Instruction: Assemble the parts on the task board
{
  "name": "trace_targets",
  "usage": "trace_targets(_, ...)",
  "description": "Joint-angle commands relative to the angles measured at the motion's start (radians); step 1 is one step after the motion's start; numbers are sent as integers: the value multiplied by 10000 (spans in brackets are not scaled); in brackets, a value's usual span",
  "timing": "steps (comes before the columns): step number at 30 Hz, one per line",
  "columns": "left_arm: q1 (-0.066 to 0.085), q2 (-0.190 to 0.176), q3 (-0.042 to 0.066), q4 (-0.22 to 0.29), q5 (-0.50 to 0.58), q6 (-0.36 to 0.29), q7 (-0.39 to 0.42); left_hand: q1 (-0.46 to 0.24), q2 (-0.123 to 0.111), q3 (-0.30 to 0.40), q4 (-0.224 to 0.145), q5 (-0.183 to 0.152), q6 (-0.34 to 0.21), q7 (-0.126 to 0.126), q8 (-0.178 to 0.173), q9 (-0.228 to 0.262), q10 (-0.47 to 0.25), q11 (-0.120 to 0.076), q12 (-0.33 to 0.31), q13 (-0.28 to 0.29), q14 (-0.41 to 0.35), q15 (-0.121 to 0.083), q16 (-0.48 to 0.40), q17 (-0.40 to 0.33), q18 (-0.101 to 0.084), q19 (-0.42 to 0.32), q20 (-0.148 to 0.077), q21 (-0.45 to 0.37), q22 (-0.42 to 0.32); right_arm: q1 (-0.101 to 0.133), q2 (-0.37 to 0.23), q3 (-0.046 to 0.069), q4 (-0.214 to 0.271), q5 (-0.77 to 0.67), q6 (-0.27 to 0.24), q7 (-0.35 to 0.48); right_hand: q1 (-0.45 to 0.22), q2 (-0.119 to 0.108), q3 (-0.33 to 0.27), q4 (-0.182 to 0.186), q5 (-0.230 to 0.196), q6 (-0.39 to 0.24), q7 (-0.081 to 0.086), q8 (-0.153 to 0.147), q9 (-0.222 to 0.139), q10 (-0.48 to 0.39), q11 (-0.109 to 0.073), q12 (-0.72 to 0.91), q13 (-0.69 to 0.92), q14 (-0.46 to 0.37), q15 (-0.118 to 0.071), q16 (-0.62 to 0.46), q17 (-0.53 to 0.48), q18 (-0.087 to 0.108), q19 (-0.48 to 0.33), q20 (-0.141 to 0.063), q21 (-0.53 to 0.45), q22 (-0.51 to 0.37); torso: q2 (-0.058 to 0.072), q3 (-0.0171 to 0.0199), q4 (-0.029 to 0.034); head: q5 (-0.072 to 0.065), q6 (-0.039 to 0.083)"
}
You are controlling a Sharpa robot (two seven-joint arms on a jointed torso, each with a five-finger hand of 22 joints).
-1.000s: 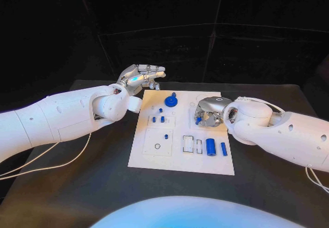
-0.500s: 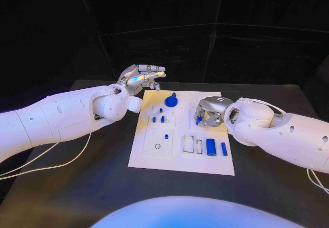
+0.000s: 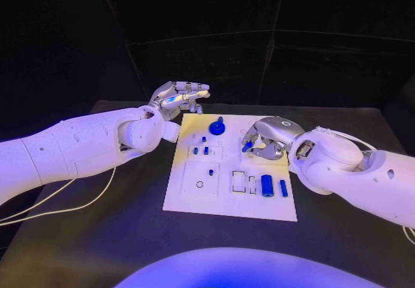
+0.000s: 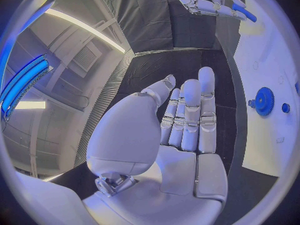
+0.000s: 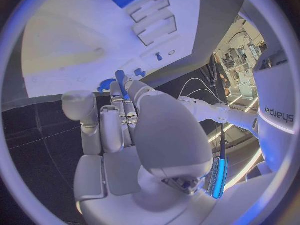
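Note:
The white task board (image 3: pixel 229 201) lies mid-table. On it stand a blue gear (image 3: pixel 216 127), four small blue pegs (image 3: pixel 201 150), a blue cylinder (image 3: pixel 267 185) and a slim blue bar (image 3: pixel 283 188). My right hand (image 3: pixel 266 139) hovers over the board's far right part and pinches a small blue peg (image 3: pixel 247 146); the right wrist view shows that peg (image 5: pixel 120 81) sticking out between the fingers (image 5: pixel 115 120). My left hand (image 3: pixel 179 96) is raised beyond the board's far left corner, its fingers (image 4: pixel 190 115) straight and side by side with nothing in them. The gear (image 4: pixel 264 101) lies off to its side.
Rectangular slots (image 3: pixel 238 181) sit beside the cylinder, and a round hole (image 3: pixel 200 185) is in a square plate on the board's left half. Black tabletop (image 3: pixel 104 240) surrounds the board. A white cable (image 3: pixel 78 207) trails under my left arm.
My right hand has turned and shifted a little toward the board's far side, carrying the small blue peg. The left hand has stayed in place.

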Motion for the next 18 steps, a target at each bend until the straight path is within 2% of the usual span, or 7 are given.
trace_targets(1, 19, 9, 9, -5, 28, 112, 42, 42, 21, -50, -28, 33, -67, 19, 48, -9, -86, 4, 46, 14, -78, -14, 0, -9, 54, -78, 14, -43, -9, 17, 142, 7, 308, 139, -545, 182, -3, -4, 76, 6, 43, 85, 7, 19, -15, 72, -31, -58, 8, 470, -76, 63, 22, -62, 45, -8, 42, 17, 9, 8, 3, 27, -22)
trace_targets(6, 19, 56, 9, -29, 28, 117, 46, 42, 21, -50, -28, 33, -67, 19, 48, -9, -86, 4, 46, 14, -78, -14, 0, -9, 54, -78, 14, -43, -9, 4, 724, -8, 469, 287, -295, 333, 3, -6, 100, -9, 48, 91, 8, 18, -16, 79, -30, -70, 8, 470, -77, 61, 18, -62, 44, -10, 45, 18, 3, -4, 20, 67, -56)
trace_targets(9, 19, 92, 9, -44, 28, 120, 50, 42, 21, -50, -28, 33, -67, 19, 48, -9, -86, 4, 46, 14, -78, -14, 0, -9, 54, -78, 14, -43, -9, -32, 1116, -234, 463, 347, -101, 496, 5, -7, 109, -14, 51, 90, 9, 16, -17, 79, -30, -75, 8, 468, -78, 56, 10, -61, 40, -11, 39, 8, 8, 2, 14, 107, -59)
trace_targets(13, 19, 127, 9, -62, 28, 119, 53, 42, 21, -50, -28, 33, -67, 19, 48, -9, -86, 4, 46, 14, -78, -14, 0, -9, 54, -78, 14, -43, -9, -166, 1633, -436, 243, 387, 222, 729, 11, -20, 153, -47, 68, 76, 20, 1, -25, 72, -22, -110, 5, 469, -76, 59, 16, -59, 31, -15, 32, -7, 13, 8, 0, 183, -86)
trace_targets(16, 20, 139, 9, -72, 28, 112, 62, 42, 21, -50, -28, 33, -67, 19, 48, -9, -86, 4, 46, 14, -78, -14, 0, -9, 54, -78, 14, -43, -9, -291, 1893, -498, 54, 398, 457, 817, 6, -29, 173, -61, 76, 64, 29, -10, -29, 65, -14, -131, 2, 467, -73, 55, 10, -59, 26, -15, 32, -9, 10, -6, 0, 225, -112)
trace_targets(18, 20, 147, 9, -79, 28, 104, 68, 42, 21, -50, -28, 33, -67, 19, 48, -9, -86, 4, 46, 14, -78, -14, 0, -9, 54, -78, 14, -43, -9, -362, 2037, -523, -73, 403, 620, 850, 1, -34, 180, -66, 80, 59, 33, -15, -31, 62, -10, -140, 2, 466, -71, 51, 3, -61, 26, -15, 35, -4, 10, -1, -14, 257, -130)
